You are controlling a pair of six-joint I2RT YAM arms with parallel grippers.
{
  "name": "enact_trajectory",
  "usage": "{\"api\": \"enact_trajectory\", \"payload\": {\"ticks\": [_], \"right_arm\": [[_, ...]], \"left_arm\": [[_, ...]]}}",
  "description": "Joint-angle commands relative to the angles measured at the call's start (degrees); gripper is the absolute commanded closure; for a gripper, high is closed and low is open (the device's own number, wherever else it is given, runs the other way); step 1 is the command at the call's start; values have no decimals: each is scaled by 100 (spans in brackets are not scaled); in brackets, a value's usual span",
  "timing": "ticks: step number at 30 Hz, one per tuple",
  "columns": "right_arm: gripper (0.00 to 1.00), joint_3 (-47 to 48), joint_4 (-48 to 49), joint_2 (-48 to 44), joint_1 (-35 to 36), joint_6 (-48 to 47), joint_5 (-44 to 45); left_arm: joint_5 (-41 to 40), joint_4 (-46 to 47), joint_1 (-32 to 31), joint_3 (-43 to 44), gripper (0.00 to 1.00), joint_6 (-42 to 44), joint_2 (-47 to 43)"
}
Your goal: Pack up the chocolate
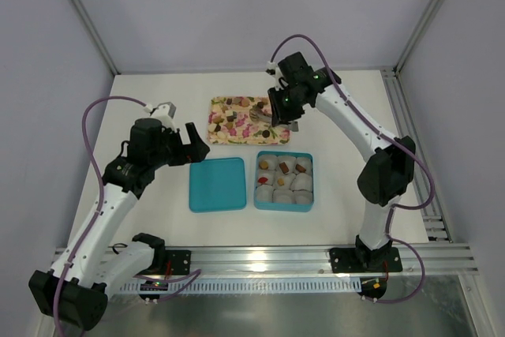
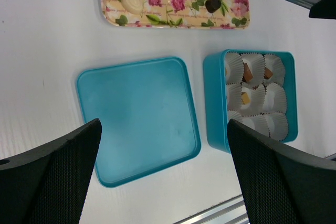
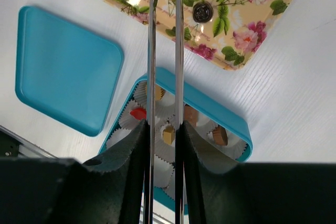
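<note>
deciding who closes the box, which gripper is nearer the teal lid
Left. The left gripper hovers by the teal lid, at its far-left corner. The right gripper, holding metal tongs, is over the flowered tray, farther away.

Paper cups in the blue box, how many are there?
9 paper cups, in three rows of three inside the blue box. The back and middle rows hold some chocolates; the front row looks empty. None seem hidden.
</note>
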Motion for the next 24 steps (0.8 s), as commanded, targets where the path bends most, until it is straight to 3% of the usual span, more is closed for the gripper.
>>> {"api": "enact_trajectory", "payload": {"ticks": [1,24], "right_arm": [[68,-126,100,-613,-34,106,-102],[68,-2753,-735,-3873,-42,642,258]], "left_arm": [[-34,65,12,18,0,29,-114],[97,91,20,9,0,11,-167]]}}
